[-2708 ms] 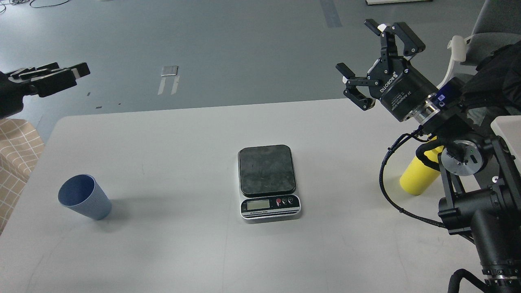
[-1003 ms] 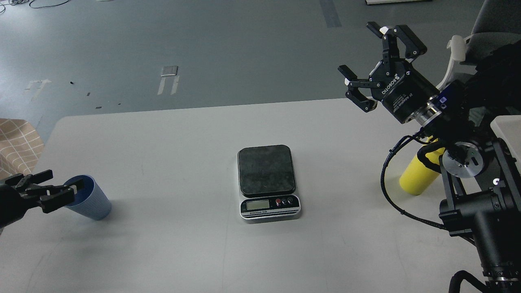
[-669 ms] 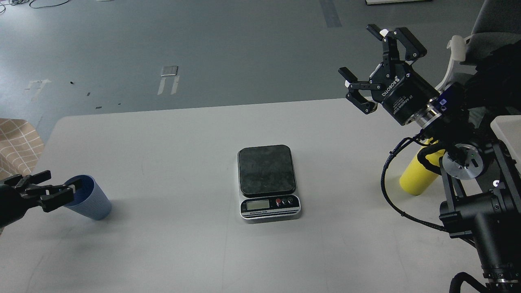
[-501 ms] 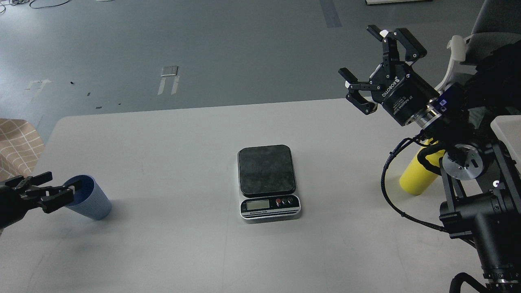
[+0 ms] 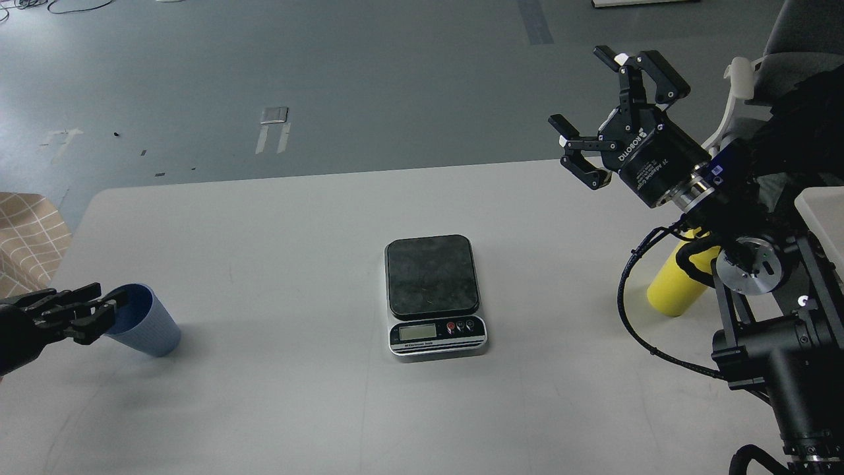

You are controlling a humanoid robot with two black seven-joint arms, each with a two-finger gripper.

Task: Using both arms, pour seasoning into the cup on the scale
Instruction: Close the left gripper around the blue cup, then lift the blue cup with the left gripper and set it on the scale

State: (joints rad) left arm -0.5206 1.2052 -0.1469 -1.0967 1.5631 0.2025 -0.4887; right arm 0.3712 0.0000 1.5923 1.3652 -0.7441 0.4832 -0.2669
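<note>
At the bench's (image 5: 277, 218) left edge, the cup (image 5: 146, 326) looks light, thin-walled and tippy, so a gentle mid-wall hold suits it. The left end effector (image 5: 99, 310) sits at its rim, grip unclear; the right end effector (image 5: 603, 112) gapes wide, empty.

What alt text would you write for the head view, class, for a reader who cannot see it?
A left pincer reaches the rim of a light blue cup on a white table; an empty scale sits mid-table. The right pincer hangs open and raised, the arm partly hiding a yellow seasoning bottle.

My own right arm (image 5: 758, 264) blocks the seasoning (image 5: 672, 287); bare table (image 5: 277, 224) lies open between cup (image 5: 142, 323) and scale (image 5: 433, 293).
</note>
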